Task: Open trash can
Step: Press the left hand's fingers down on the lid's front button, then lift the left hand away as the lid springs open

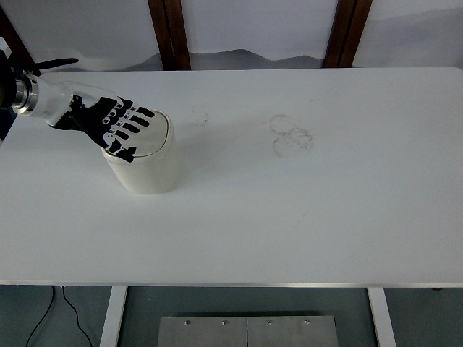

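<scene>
Resting on the white table (pixel 304 217), left of centre and toward the far side, stands one cream trash can (pixel 148 163), a small upright cylinder with a rounded top.

Left hand (pixel 116 126): black-and-white, on an arm entering from the far left edge. It lies across the top of the can, fingers (pixel 137 121) extended side by side and pointing right, laid flat over the left half of the lid (pixel 155 134). The fingers are stretched out rather than curled; nothing is gripped, and the hand seems only to press or rest on the lid surface. Whether the palm actually bears down cannot be told from this angle.

Right hand: none in view.

Table surface: faint ring-shaped smudges (pixel 291 135) right of centre toward the far side, well apart from the can; a smaller faint mark (pixel 199 116) just beyond the can to its right.

Below the near edge: a table leg (pixel 113 316), a dark cable (pixel 51 318) at the left, a metal plate (pixel 247 331) at centre.

Task status, as judged: contact with the lid appears made, which is the approach step finished. The lid looks closed or at most slightly tipped; no open mouth of the can shows. Remaining, apparently: pushing or swinging the lid until the opening is exposed.
</scene>
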Motion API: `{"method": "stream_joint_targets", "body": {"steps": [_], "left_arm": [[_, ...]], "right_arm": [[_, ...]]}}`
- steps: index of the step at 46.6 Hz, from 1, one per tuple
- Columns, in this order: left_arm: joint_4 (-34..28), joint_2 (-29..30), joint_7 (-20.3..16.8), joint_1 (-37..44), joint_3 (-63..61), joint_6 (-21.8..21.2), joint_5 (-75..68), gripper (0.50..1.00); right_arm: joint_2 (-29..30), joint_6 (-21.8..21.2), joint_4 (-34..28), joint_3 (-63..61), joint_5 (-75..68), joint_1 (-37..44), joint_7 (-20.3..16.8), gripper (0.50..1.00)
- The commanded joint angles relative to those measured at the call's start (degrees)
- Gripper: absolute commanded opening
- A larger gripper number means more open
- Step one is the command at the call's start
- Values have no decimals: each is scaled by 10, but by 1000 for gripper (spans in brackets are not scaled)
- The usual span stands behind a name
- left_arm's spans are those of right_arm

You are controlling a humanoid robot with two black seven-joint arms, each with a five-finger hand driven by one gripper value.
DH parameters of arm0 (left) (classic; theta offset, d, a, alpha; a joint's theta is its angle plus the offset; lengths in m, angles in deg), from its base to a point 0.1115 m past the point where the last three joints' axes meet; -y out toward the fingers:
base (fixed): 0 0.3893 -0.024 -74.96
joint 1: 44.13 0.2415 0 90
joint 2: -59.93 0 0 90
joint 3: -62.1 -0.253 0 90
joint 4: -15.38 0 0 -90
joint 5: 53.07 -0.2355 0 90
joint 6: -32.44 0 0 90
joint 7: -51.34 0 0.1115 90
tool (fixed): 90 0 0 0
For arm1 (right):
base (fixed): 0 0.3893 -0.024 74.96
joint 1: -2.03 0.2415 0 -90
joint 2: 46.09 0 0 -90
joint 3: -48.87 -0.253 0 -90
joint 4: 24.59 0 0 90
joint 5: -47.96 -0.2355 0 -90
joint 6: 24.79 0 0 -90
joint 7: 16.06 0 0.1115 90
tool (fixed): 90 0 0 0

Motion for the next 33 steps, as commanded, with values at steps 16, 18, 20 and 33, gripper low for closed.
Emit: {"method": "stream_joint_targets", "body": {"steps": [16, 18, 20, 33], "left_arm": [[0, -9, 0, 4, -12, -1, 0, 1000], [0, -9, 0, 4, -12, -1, 0, 1000], [0, -9, 0, 4, -12, -1, 0, 1000], [0, -7, 0, 1, -12, 0, 0, 1000]], "right_arm": [[0, 0, 0, 0, 0, 0, 0, 995], [0, 0, 0, 0, 0, 0, 0, 995], [0, 0, 0, 0, 0, 0, 0, 995], [0, 0, 0, 0, 0, 0, 0, 995]]}}
